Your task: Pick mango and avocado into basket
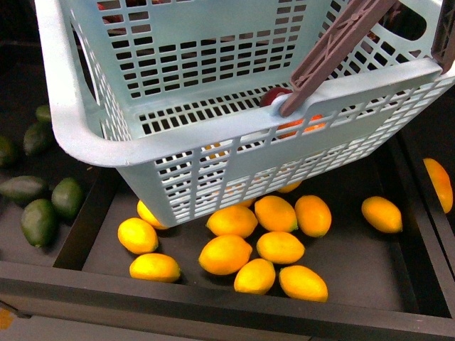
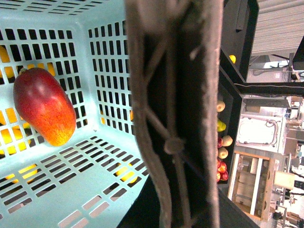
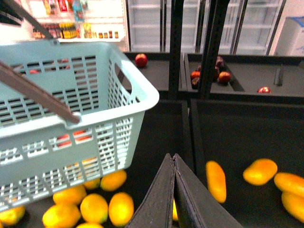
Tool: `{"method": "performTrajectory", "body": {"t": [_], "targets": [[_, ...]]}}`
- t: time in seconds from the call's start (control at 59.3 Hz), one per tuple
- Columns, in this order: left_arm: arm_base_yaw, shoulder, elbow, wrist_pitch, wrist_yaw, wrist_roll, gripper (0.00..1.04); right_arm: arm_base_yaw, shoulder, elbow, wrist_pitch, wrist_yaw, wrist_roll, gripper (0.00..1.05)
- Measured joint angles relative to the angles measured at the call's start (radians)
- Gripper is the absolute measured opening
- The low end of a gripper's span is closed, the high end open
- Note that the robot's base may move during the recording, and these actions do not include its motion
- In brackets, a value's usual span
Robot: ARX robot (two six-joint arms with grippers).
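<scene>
Left hand: your left wrist view is filled by the basket's brown handle [image 2: 175,118], hard against the camera; you cannot tell whether the fingers are clasped on it or loose.
Right hand: the right gripper [image 3: 173,164] has its fingers pressed together with nothing between them. It hangs over dark bin floor beside the basket [image 1: 85,135], apart from its corner.
Mango: the mango [image 2: 45,107] lies inside the basket on the slotted floor, against a side wall, red end up and orange-yellow end down.
Avocado: the green avocados [image 1: 39,220] lie in the compartment on the left, outside the basket and well apart from your right gripper.
In the way: the basket hangs tilted over the yellow mangoes [image 1: 226,253] and hides the back of that pile.
Edges: a dark divider [image 1: 85,220] splits the avocado compartment from the mango bin, and a front wall [image 1: 213,302] runs along the near side.
Open room: you have bare bin floor to the right of the pile.
</scene>
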Motion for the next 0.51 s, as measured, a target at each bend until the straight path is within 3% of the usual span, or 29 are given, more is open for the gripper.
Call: {"method": "performTrajectory", "body": {"t": [0.135, 0.506], "targets": [[0.000, 0.000, 0.000, 0.000, -0.001, 0.000, 0.06, 0.000, -0.031, 0.000, -0.008, 0.001, -0.002, 0.04], [0.000, 0.000, 0.000, 0.000, 0.000, -0.002, 0.06, 0.000, -0.031, 0.000, -0.009, 0.002, -0.001, 0.68]]}}
